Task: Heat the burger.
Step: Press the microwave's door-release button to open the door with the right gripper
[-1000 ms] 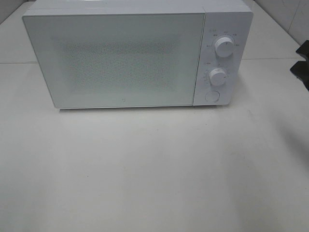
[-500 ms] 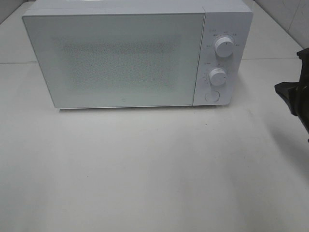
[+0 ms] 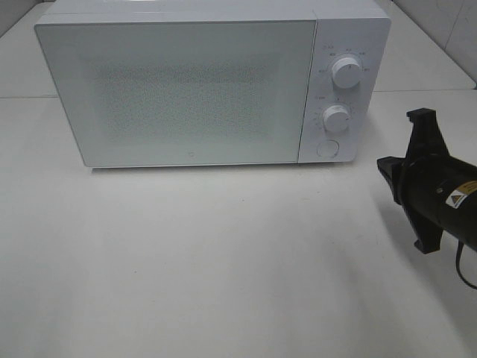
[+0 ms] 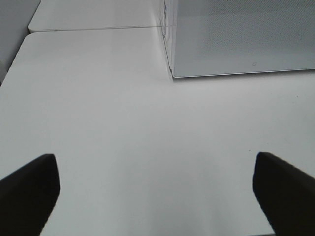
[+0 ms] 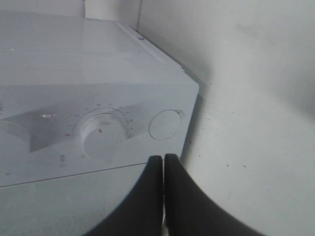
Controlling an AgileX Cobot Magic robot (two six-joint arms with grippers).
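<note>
Two tools, mine. Right tool clenched near bench right edge, tips together to poke microwave round button, I judge. Left tool released, idle; burger unseen.

High cam looks down toward 12 o'clock; left wrist cam skims the table, right one's close on the dials. All three catch the microwave.

Closed white microwave on white table; two knobs, round button. Right gripper near its right side, not touching.
</note>
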